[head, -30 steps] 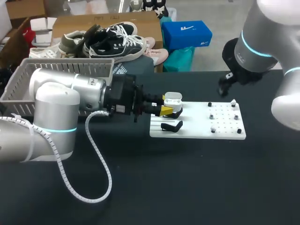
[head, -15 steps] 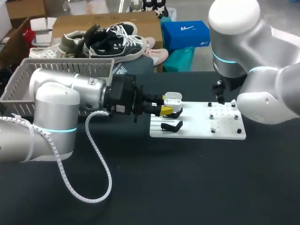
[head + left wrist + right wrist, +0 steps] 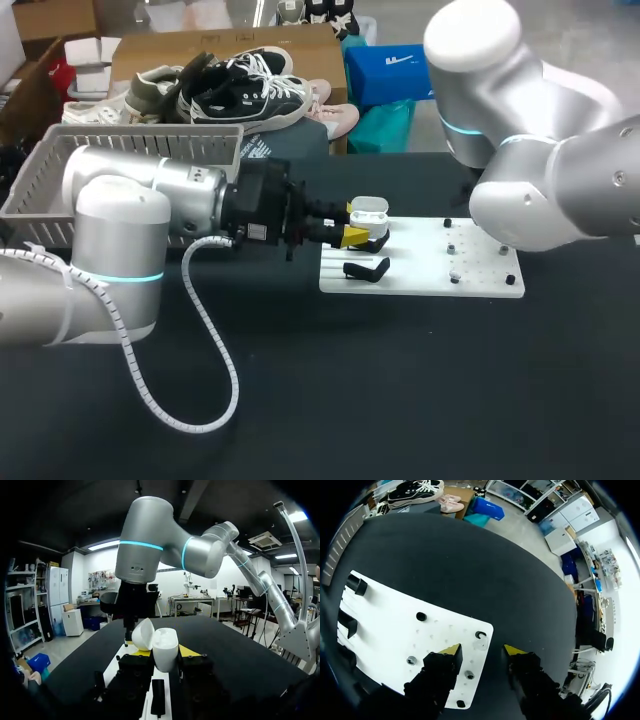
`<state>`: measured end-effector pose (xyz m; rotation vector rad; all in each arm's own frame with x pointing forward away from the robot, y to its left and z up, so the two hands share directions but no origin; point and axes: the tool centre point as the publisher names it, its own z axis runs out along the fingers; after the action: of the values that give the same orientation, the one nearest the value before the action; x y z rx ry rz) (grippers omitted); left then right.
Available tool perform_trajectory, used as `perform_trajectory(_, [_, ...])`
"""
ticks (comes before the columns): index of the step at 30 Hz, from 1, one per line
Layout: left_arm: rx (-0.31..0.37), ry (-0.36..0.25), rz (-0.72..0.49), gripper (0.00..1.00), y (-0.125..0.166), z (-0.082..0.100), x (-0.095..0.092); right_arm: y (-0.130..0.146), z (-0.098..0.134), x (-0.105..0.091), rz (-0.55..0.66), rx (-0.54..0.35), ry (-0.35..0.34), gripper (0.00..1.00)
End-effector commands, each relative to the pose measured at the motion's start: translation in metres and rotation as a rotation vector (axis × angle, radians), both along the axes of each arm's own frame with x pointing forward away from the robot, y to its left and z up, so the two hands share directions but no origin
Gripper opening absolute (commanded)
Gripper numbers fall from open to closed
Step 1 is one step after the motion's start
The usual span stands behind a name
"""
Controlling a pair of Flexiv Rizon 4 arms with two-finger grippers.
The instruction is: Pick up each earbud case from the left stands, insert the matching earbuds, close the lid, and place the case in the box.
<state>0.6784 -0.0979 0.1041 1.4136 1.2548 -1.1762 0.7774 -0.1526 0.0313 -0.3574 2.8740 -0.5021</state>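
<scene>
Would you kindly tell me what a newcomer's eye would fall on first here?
The open white earbud case stands out first, gripped between the fingers of the left gripper at the left end of the white board. Next comes the bulky right arm looming over the board's right end, with the right gripper open above the small pegs.

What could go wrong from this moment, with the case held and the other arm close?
The earbud case has its lid open in the left gripper; a knock from the right arm may shift it. The right gripper, open over a corner of the white board, could push the small part there aside.
</scene>
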Motion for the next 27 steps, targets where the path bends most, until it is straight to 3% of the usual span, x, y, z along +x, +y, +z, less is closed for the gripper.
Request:
perform_trajectory(1, [0.0, 0.0, 0.0, 0.0, 0.0002, -0.0002, -0.0001, 0.0002, -0.0011, 0.0, -0.003, -0.002, 0.003, 0.47])
perform_trajectory(8, [0.0, 0.0, 0.0, 0.0, 0.0002, -0.0002, -0.0001, -0.0018, -0.0024, 0.0004, -0.008, -0.003, -0.001, 0.44])
perform_trajectory(14, [0.0, 0.0, 0.0, 0.0, 0.0002, -0.0002, -0.0001, -0.0041, -0.005, 0.0017, -0.02, -0.009, -0.003, 0.34])
perform_trajectory(27, [0.0, 0.0, 0.0, 0.0, 0.0002, -0.0002, -0.0001, -0.0004, -0.0056, 0.0011, -0.055, -0.043, -0.028, 0.37])
